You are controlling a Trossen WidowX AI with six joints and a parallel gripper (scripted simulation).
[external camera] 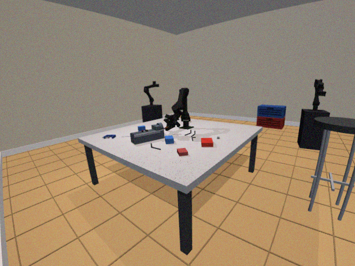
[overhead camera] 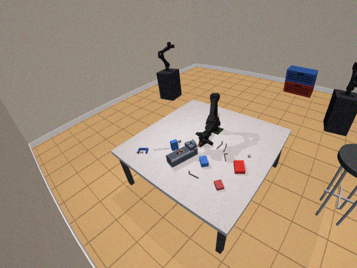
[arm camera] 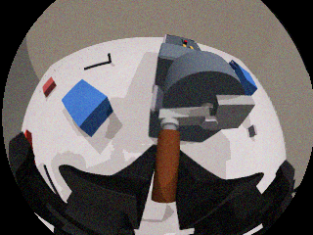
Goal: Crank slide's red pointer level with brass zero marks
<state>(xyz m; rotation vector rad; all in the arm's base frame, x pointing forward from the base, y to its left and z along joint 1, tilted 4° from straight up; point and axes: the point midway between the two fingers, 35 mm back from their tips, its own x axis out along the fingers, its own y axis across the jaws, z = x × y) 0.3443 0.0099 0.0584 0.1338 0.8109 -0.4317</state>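
The grey slide machine (overhead camera: 180,157) (external camera: 145,136) lies near the table's middle. Its round crank disc (arm camera: 199,81) faces me in the wrist view, and a brown cylindrical handle (arm camera: 166,160) sticks out from the crank arm below it. My gripper (arm camera: 163,149) (overhead camera: 201,142) (external camera: 168,124) sits at the machine's crank end and is shut on this handle. A small red spot, the pointer (arm camera: 186,43), shows on the machine's top beyond the disc. The brass marks are too small to tell whether the pointer is level with them.
Two blue blocks (overhead camera: 174,144) (overhead camera: 203,161) flank the machine. Two red blocks (overhead camera: 239,166) (overhead camera: 218,184), a blue clamp (overhead camera: 142,149), several dark hex keys (overhead camera: 193,174) (overhead camera: 225,147) and a small grey cube (overhead camera: 249,156) lie on the white table (overhead camera: 201,201). A stool (overhead camera: 347,158) stands at the right.
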